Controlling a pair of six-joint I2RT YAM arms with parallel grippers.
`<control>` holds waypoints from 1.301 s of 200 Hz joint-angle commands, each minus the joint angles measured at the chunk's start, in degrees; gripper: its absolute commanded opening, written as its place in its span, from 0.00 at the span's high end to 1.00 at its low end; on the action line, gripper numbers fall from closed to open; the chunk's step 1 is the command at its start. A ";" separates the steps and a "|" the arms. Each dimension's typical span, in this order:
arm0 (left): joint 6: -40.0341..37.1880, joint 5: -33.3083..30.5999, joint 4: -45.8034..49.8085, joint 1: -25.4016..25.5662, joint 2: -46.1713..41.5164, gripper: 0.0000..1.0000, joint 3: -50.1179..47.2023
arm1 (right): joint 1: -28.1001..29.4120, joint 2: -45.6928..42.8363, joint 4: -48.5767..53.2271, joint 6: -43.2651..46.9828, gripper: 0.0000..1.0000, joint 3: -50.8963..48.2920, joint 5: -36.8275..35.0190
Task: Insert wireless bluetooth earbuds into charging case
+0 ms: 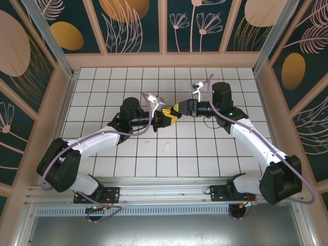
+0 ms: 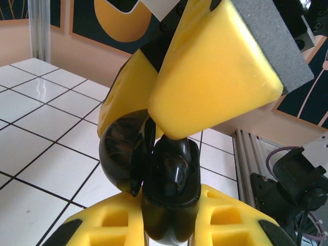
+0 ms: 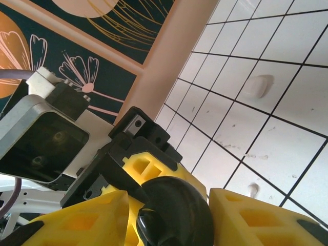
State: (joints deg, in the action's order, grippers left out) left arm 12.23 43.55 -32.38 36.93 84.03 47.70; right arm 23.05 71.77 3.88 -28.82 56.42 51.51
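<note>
My left gripper (image 1: 166, 119) (image 2: 166, 225) is shut on the glossy black charging case (image 2: 171, 205), held upright above the floor with its lid (image 2: 120, 154) swung open to the left. One black earbud (image 2: 180, 169) sits in the case's well. My right gripper (image 1: 178, 108) (image 3: 169, 215) meets it from the right. One of its yellow fingers (image 2: 215, 66) rests on the case's open top, the other stands behind the lid. The black lid (image 3: 179, 205) lies between those fingers; whether they pinch it is unclear. Two white earbuds (image 1: 148, 143) (image 1: 165, 147) lie on the tiles.
The white tiled floor (image 1: 205, 154) is ringed by patterned walls (image 1: 128, 20). In the right wrist view the white earbuds (image 3: 259, 84) (image 3: 252, 189) show on the floor below. Both arms meet at mid-floor, and the left wrist camera housing (image 3: 43, 146) sits close to my right fingers.
</note>
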 commanded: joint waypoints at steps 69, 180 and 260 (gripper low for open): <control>8.57 3.69 -6.82 -2.21 1.42 1.00 0.39 | -5.16 -19.79 -8.28 3.08 0.60 -5.75 -7.97; 12.71 15.84 -6.58 -2.87 0.88 1.00 5.29 | -1.43 -16.88 -16.21 0.14 0.39 -12.93 -3.35; 14.58 17.86 -7.52 -2.83 1.16 1.00 5.85 | 1.69 -13.80 -16.01 1.66 0.56 -12.37 -4.26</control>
State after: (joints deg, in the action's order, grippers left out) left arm 25.78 59.22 -37.30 34.44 85.86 52.16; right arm 24.38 57.80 -10.17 -28.29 44.05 46.87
